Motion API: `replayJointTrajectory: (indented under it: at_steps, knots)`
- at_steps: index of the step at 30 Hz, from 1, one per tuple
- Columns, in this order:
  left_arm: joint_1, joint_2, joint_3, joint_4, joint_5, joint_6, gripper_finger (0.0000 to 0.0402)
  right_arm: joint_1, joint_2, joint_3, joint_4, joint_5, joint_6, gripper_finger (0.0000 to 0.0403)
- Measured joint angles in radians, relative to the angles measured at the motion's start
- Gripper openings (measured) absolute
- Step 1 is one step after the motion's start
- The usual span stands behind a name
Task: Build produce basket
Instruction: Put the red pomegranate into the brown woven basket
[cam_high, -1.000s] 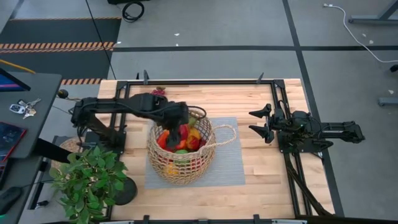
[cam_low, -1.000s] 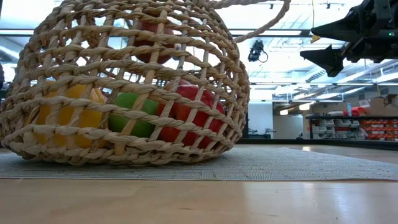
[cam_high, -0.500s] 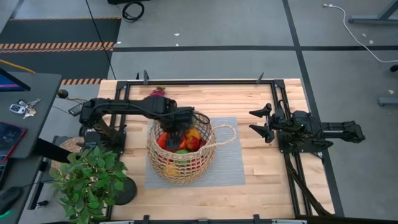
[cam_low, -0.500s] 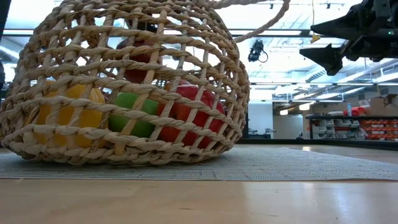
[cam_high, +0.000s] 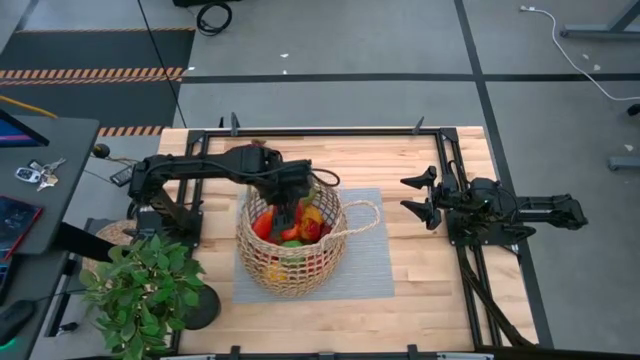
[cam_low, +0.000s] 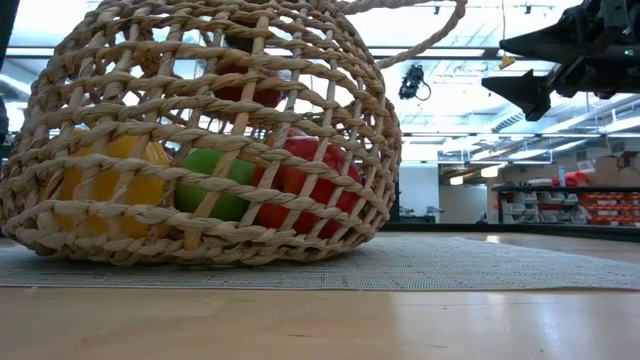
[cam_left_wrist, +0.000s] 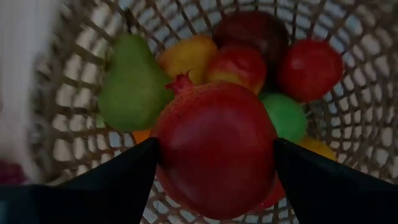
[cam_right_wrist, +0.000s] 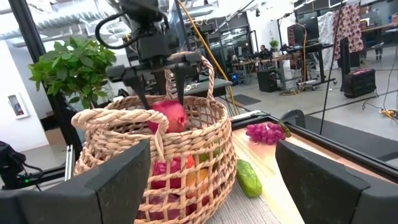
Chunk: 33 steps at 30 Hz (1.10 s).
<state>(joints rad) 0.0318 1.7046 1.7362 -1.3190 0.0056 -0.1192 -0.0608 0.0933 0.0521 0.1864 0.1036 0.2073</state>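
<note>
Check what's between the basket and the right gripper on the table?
Nothing lies there in the high view: from the basket toward the right gripper there is only grey mat, then bare wood tabletop.

Two dark jointed arms with black wedge-shaped jaws

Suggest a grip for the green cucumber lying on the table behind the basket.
Take the cucumber across its narrow middle, coming straight down from above. It lies flat and long beside the basket, so a side approach likely hits wicker. The right gripper is open; the left gripper holds a pomegranate.
</note>
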Motion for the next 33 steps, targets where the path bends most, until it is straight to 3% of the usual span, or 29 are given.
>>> replayJointTrajectory:
  at_steps: [8, 10, 17, 23, 33]
  knots:
    - [-0.004, 0.000, 0.032, 0.079, -0.021, 0.080, 0.0316, 0.000, 0.000, 0.000, 0.000, 0.000, 0.000, 0.0348]
    - [-0.004, -0.003, 0.008, 0.155, -0.074, 0.097, 0.0316, 0.000, 0.000, 0.000, 0.000, 0.000, 0.000, 0.0348]
    - [0.023, 0.035, -0.066, 0.217, -0.075, 0.260, 0.0316, 0.000, 0.000, 0.000, 0.001, -0.001, 0.000, 0.0348]
    - [0.092, 0.070, -0.067, 0.314, 0.085, 0.232, 0.0316, 0.000, 0.000, 0.000, 0.009, 0.000, 0.000, 0.0348]
    - [0.204, 0.129, -0.067, 0.217, 0.012, 0.228, 0.0314, 0.000, 0.000, 0.000, 0.018, -0.001, 0.000, 0.0348]
